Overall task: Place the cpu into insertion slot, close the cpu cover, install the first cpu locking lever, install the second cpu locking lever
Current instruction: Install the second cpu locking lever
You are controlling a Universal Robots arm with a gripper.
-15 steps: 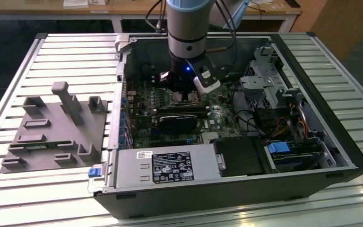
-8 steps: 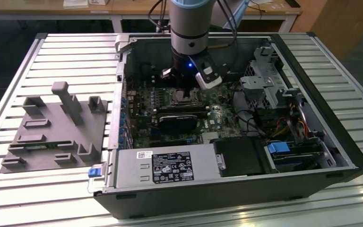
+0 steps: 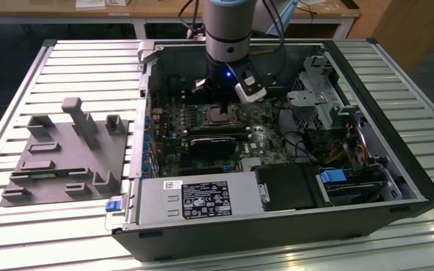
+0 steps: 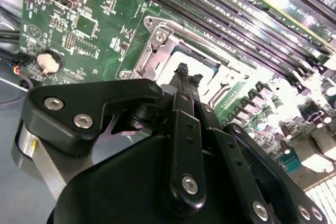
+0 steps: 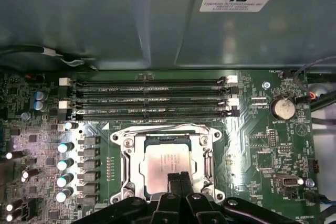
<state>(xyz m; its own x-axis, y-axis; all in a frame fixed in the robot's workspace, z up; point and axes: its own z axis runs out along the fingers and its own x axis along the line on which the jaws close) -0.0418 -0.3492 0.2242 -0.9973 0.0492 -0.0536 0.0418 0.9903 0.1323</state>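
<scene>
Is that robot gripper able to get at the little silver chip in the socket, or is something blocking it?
Probably yes. The gripper hangs right at the cpu, fingers closed together at its edge. The cpu cover frames the chip, and nothing lies across the top.

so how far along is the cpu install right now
The cpu already sits in the insertion slot, silver top showing through the cpu cover, which looks lowered around it. The pincer, fingers together and empty, is at the socket's edge. Whether either locking lever is latched cannot be told.
</scene>
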